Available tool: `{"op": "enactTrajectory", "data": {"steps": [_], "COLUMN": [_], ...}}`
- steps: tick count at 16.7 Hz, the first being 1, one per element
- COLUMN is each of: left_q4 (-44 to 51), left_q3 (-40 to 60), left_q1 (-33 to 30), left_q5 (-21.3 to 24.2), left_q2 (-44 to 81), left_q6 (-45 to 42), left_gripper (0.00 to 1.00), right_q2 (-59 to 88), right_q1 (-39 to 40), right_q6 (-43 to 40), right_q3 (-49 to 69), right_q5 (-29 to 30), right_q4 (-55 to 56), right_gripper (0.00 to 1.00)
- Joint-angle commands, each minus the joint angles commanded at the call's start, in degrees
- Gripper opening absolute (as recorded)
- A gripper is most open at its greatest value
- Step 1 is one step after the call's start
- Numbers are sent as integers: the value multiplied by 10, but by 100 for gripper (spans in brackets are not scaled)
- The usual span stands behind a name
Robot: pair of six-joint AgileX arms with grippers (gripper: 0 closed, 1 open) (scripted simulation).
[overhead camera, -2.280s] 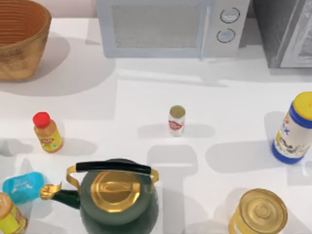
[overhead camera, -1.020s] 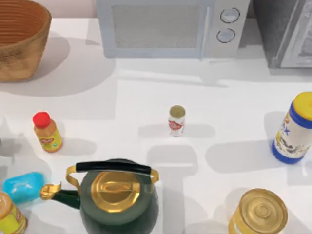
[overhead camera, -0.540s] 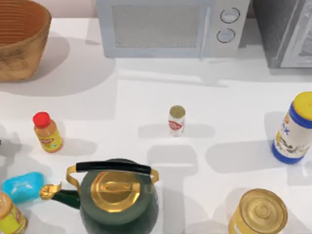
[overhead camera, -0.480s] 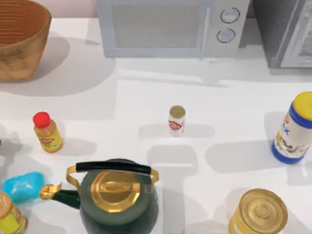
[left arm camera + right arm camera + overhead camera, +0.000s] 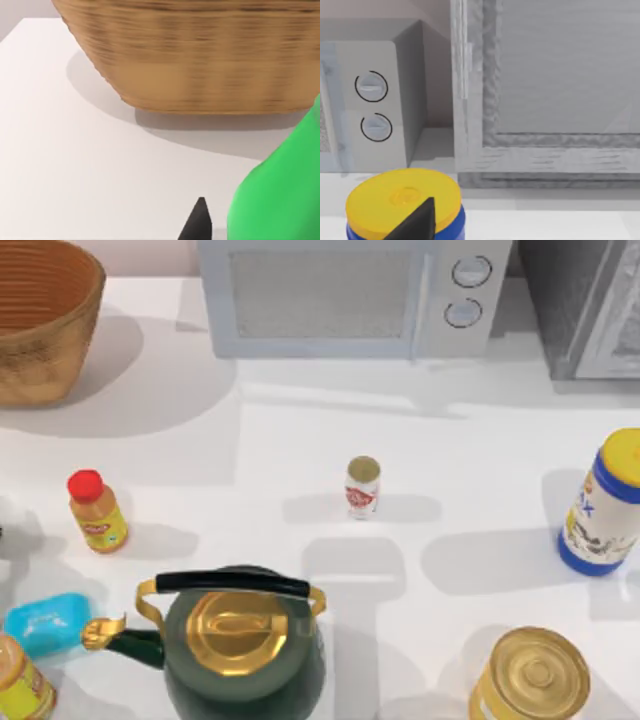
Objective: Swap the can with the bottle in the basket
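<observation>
Nearest, the green kettle (image 5: 240, 640) and the big yellow tin (image 5: 530, 675) stand at the table's front edge, clear of any likely path. The can (image 5: 362, 486) stands upright mid-table, alone and free to grasp, with the red-capped bottle (image 5: 97, 512) at its 9 o'clock. The left gripper (image 5: 200, 225) hangs low over the table facing the basket (image 5: 200, 60); a green body (image 5: 280, 195), probably the bottle from the basket, sits close against it, though I cannot tell whether the jaws grip it. The right gripper (image 5: 415, 222) idles by the yellow-lidded jar (image 5: 402, 200); jaw state unclear. Farthest, the basket sits at 10 o'clock, and the microwave (image 5: 350, 295) at 12
</observation>
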State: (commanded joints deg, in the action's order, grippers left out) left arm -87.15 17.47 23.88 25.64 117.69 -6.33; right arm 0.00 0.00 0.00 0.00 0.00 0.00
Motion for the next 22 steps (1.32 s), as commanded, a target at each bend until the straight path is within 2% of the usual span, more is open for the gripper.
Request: {"op": "enactTrajectory", "data": {"steps": [4, 8, 14, 22], "left_q4": [36, 137, 372, 687], "left_q3": [31, 112, 290, 516], "left_q1": [-13, -1, 14, -78], "left_q5": [-8, -39, -100, -130], "left_q2": [-44, -110, -189, -214], "left_q6": [-5, -8, -2, 18], "left_gripper": [0, 0, 0, 0], "right_q2": [0, 0, 0, 0], "right_q1": [0, 0, 0, 0], "right_q6": [0, 0, 0, 0], "right_q3": [0, 0, 0, 0], "right_q5": [0, 0, 0, 0], "right_q4": [0, 0, 0, 0], "right_gripper": [100, 100, 100, 100]}}
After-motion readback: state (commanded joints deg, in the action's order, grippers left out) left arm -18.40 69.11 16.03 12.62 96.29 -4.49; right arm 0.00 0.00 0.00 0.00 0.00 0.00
